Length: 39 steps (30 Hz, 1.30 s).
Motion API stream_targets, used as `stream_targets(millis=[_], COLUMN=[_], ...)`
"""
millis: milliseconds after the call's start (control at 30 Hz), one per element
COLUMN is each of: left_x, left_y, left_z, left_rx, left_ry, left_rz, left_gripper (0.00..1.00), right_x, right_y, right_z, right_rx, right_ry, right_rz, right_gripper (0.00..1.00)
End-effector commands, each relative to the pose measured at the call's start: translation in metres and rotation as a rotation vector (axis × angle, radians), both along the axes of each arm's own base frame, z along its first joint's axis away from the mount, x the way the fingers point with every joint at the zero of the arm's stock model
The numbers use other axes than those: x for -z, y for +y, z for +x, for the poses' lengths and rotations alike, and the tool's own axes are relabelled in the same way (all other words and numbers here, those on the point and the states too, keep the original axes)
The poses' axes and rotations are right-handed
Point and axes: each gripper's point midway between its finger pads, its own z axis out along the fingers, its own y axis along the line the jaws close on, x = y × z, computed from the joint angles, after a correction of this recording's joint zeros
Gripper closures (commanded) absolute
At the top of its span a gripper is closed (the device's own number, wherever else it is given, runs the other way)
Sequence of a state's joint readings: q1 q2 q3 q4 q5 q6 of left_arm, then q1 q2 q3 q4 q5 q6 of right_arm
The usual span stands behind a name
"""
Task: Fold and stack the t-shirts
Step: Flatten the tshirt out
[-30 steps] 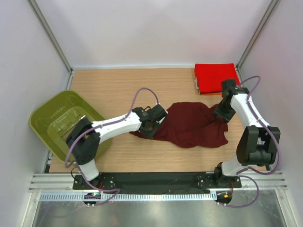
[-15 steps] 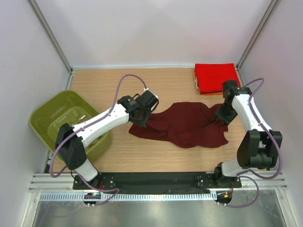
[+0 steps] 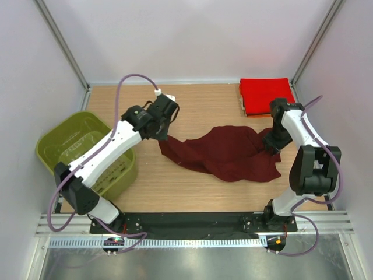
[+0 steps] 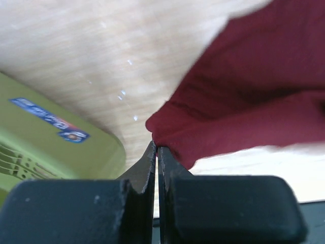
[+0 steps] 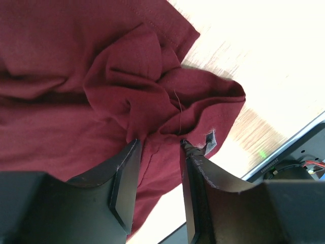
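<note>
The maroon t-shirt (image 3: 224, 154) lies crumpled mid-tabletop (image 3: 192, 105), its left corner nipped in the tightly closed left pincer (image 4: 156, 147) and a bunched right fold between the right pincer's still-open fingers, with sleeves and collar lost among creases.

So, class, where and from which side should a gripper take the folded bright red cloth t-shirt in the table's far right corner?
Probably its left edge, approached low from the left. The folded bright red cloth t-shirt lies flat as a rectangle on thin orange layers; walls crowd its far and right sides, while the left edge faces open wooden table.
</note>
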<state>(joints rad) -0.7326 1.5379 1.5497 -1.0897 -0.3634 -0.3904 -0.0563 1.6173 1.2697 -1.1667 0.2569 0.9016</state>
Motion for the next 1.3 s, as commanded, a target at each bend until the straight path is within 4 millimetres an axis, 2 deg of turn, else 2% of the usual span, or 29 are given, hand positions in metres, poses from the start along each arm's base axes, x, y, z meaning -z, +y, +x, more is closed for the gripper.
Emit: stream_targets(millis=[0, 133, 300, 367, 467, 500, 533, 600, 633, 700, 733, 767, 800, 833, 867, 900, 933, 1000, 1033, 1067, 1100, 1133, 1200, 1233, 1267], left_x=[-0.053, -0.062, -0.062, -0.062, -0.062, -0.063, -0.062, -0.067, -0.068, -0.083, -0.09, -0.11, -0.122, -0.132, -0.143, -0.173, -0.188, -0.211, -0.234, -0.245, -0.262, -0.282, -0.309, -0.333, -0.344], left_y=[0.015, 0.019, 0.026, 0.025, 0.024, 0.024, 0.024, 0.024, 0.024, 0.024, 0.027, 0.026, 0.027, 0.029, 0.029, 0.03, 0.03, 0.028, 0.025, 0.024, 0.027, 0.024, 0.029, 0.036, 0.038], left_z=[0.005, 0.005, 0.004, 0.005, 0.006, 0.007, 0.008, 0.009, 0.011, 0.016, 0.019, 0.027, 0.031, 0.033, 0.04, 0.044, 0.048, 0.053, 0.056, 0.056, 0.052, 0.055, 0.049, 0.043, 0.038], left_rx=[-0.076, -0.102, -0.115, -0.115, -0.115, -0.115, -0.116, -0.116, -0.12, -0.13, -0.141, -0.155, -0.169, -0.176, -0.193, -0.209, -0.224, -0.249, -0.272, -0.282, -0.292, -0.305, -0.321, -0.331, -0.329], left_ry=[-0.133, -0.157, -0.167, -0.168, -0.167, -0.17, -0.168, -0.177, -0.178, -0.214, -0.233, -0.277, -0.304, -0.321, -0.355, -0.422, -0.458, -0.522, -0.583, -0.614, -0.657, -0.716, -0.787, -0.851, -0.878], left_rz=[-0.058, -0.068, -0.041, -0.042, -0.043, -0.046, -0.041, -0.043, -0.035, -0.046, -0.039, -0.063, -0.071, -0.072, -0.065, -0.113, -0.137, -0.192, -0.273, -0.318, -0.377, -0.453, -0.537, -0.607, -0.645], left_gripper=[1.0, 1.0, 1.0, 1.0, 1.0, 1.0, 1.0, 1.0, 1.0, 1.0, 1.0, 1.0, 1.0, 1.0, 1.0, 1.0, 1.0, 1.0, 1.0, 1.0, 1.0, 1.0, 1.0, 1.0, 1.0], right_x=[-0.007, 0.001, 0.012, 0.018, 0.021, 0.02, 0.017, 0.005, -0.009, -0.036, -0.063, -0.083, -0.1, -0.134, -0.151, -0.171, -0.207, -0.242, -0.272, -0.29, -0.305, -0.332, -0.372, -0.396, -0.431], right_y=[-0.007, -0.01, -0.015, -0.013, -0.009, -0.008, -0.008, -0.01, -0.012, -0.02, -0.023, -0.027, -0.029, -0.03, -0.03, -0.027, -0.026, -0.023, -0.018, -0.017, -0.018, -0.017, -0.016, -0.014, -0.012], right_z=[0.015, 0.018, 0.015, 0.015, 0.019, 0.022, 0.025, 0.027, 0.037, 0.036, 0.049, 0.046, 0.05, 0.062, 0.061, 0.064, 0.072, 0.071, 0.072, 0.072, 0.07, 0.06, 0.059, 0.041, 0.041], right_rx=[0.051, 0.05, 0.04, 0.035, 0.031, 0.031, 0.027, 0.014, 0.009, -0.015, -0.02, -0.045, -0.051, -0.055, -0.068, -0.09, -0.09, -0.107, -0.14, -0.14, -0.129, -0.111, -0.09, -0.065, -0.059], right_ry=[-0.051, -0.028, 0.004, 0.01, -0.004, -0.014, -0.027, -0.04, -0.077, -0.097, -0.166, -0.186, -0.225, -0.318, -0.346, -0.396, -0.503, -0.595, -0.688, -0.747, -0.799, -0.892, -1.065, -1.169, -1.324], right_rz=[-0.036, -0.047, -0.079, -0.066, -0.04, -0.037, -0.033, -0.042, -0.056, -0.1, -0.117, -0.144, -0.154, -0.167, -0.17, -0.16, -0.166, -0.164, -0.155, -0.161, -0.169, -0.173, -0.184, -0.176, -0.181], right_gripper=[0.56, 0.56, 0.54, 0.56, 0.75, 0.9, 0.97, 0.99, 0.99, 0.99, 0.99, 0.99, 0.99, 0.99, 0.99, 0.99, 0.99, 0.99, 0.99, 0.99, 0.99, 0.99, 0.99, 0.99, 0.99])
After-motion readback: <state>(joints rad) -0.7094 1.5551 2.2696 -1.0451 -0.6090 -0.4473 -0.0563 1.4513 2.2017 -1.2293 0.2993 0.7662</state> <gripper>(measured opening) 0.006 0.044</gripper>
